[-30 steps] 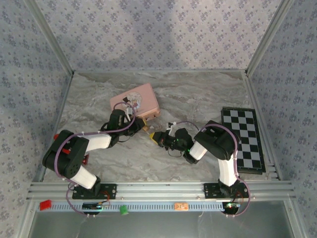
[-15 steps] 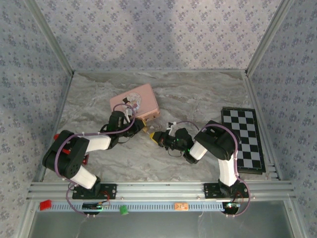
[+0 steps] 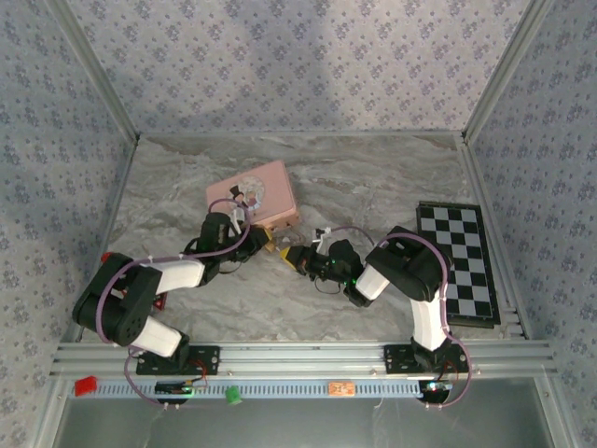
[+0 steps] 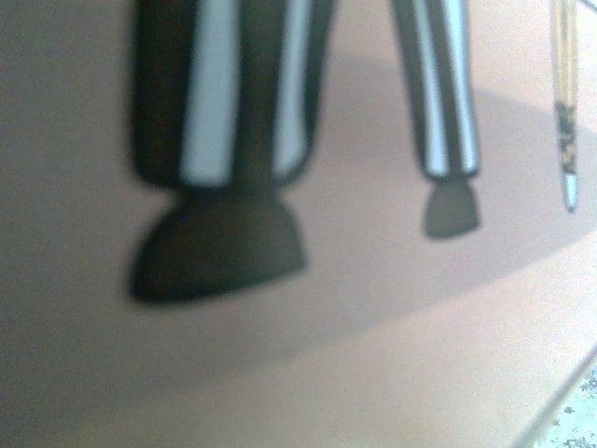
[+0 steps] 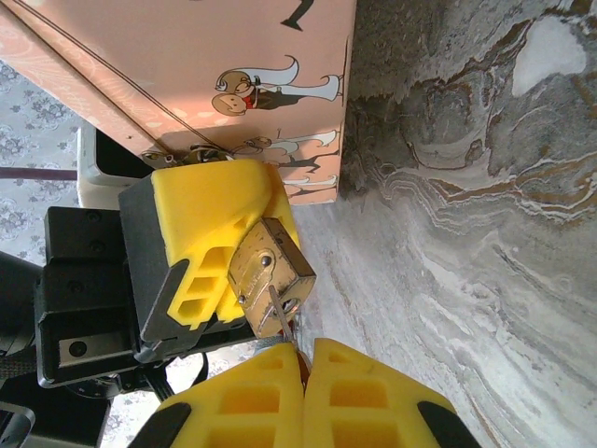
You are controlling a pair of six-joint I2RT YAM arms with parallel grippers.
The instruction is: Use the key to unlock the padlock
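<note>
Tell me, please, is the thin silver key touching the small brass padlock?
Touching. The right wrist view shows the silver key meeting the keyhole face of the brass padlock, with no gap.

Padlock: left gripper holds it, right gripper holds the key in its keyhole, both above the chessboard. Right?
No. Top external view: the left gripper, padlock, right gripper and key meet over the marble table by the pink tin; the chessboard lies off right.
</note>
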